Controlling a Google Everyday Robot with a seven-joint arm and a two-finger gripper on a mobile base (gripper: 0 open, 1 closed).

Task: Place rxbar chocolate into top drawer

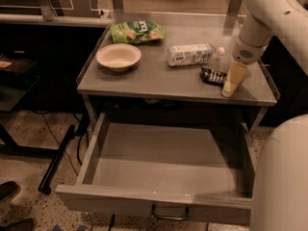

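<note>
The rxbar chocolate (pixel 212 75), a small black shiny bar, lies flat on the grey table top near its right front edge. My gripper (pixel 231 82) hangs down from the white arm and sits just to the right of the bar, low over the table top and touching or nearly touching the bar's right end. The top drawer (pixel 166 160) is pulled fully out below the table. It is empty inside, and its front panel with the dark loop handle (pixel 170 213) faces the camera.
A white-labelled plastic bottle (pixel 191 55) lies on its side just behind the bar. A cream bowl (pixel 118 57) and a green chip bag (pixel 136 32) sit at the left and back. A white robot body part (pixel 284 177) fills the lower right, beside the drawer.
</note>
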